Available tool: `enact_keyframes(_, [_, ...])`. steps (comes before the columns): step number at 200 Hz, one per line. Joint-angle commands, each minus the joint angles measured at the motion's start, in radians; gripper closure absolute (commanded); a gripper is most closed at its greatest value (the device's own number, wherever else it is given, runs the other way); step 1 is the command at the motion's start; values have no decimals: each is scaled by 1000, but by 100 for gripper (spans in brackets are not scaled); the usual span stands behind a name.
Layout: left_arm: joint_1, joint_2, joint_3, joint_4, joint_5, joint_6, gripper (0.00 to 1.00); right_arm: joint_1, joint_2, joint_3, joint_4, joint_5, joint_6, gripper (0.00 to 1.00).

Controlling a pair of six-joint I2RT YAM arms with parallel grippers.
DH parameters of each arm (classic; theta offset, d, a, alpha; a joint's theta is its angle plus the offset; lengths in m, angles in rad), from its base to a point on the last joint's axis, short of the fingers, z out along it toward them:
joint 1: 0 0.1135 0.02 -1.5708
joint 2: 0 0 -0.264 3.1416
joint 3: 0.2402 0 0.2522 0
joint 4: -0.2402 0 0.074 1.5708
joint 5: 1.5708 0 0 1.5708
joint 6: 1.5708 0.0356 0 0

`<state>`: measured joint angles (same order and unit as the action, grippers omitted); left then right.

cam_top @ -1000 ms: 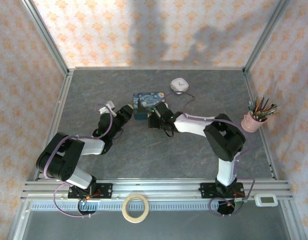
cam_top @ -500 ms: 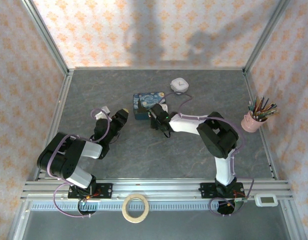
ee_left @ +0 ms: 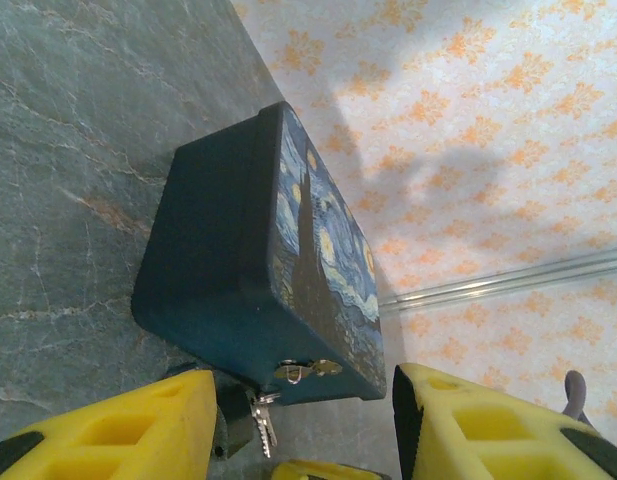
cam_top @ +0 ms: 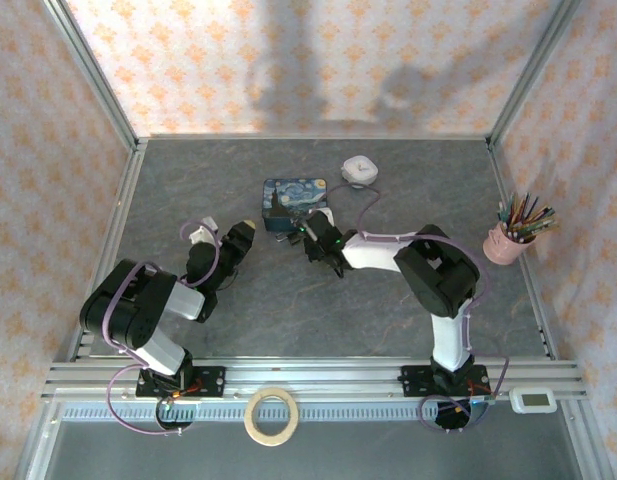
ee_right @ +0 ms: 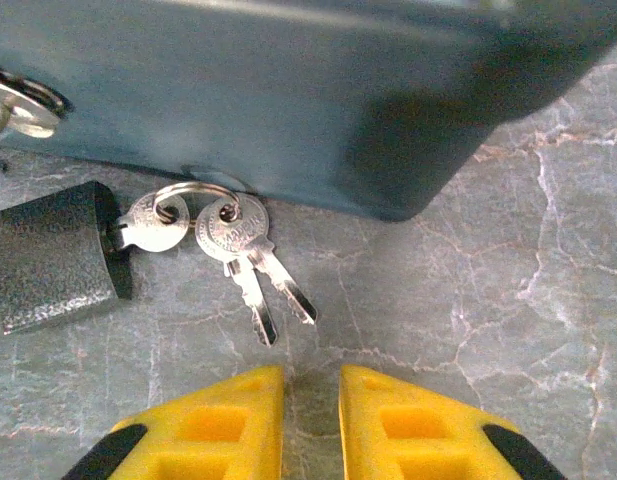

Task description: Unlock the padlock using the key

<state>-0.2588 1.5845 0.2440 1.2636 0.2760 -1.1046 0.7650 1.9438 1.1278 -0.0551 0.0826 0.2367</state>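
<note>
The job looks half done. Just ahead of the right gripper (ee_right: 310, 375), to its left, a small silver key (ee_right: 153, 222) with a round head sits pushed into the little dark grey metal padlock (ee_right: 53, 255). I cannot tell if the lock is open yet. This gripper is almost shut and holds nothing. The left gripper (ee_left: 303, 385) is partly open and empty, facing the blue painted tin (ee_left: 228, 260) on the grey stone counter (ee_right: 468, 280).
</note>
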Motion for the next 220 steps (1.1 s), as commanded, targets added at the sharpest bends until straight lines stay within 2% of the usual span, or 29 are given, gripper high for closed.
enact_keyframes(1, [13,15,-18,100,25,-22,53,-23,-26,4,41,15,-55,79])
enact_keyframes(26, [22,21,-25,106,28,-23,53,-24,-42,12,32,-27,-39,73])
enact_keyframes(50, [38,33,-22,104,35,-37,53,-23,-42,43,10,-94,-27,52])
enact_keyframes(72, [63,60,-19,130,62,-70,53,-20,-16,108,-33,-129,17,44])
enact_keyframes(110, [90,107,-23,242,91,-122,53,-2,25,175,-41,-153,-2,42])
enact_keyframes(149, [96,113,-20,252,103,-132,53,0,99,259,-91,-181,-85,43])
enact_keyframes(198, [100,33,-11,143,82,-79,53,6,159,314,-134,-165,-139,45])
enact_keyframes(220, [101,-27,10,14,71,-37,53,7,196,334,-144,-135,-164,45])
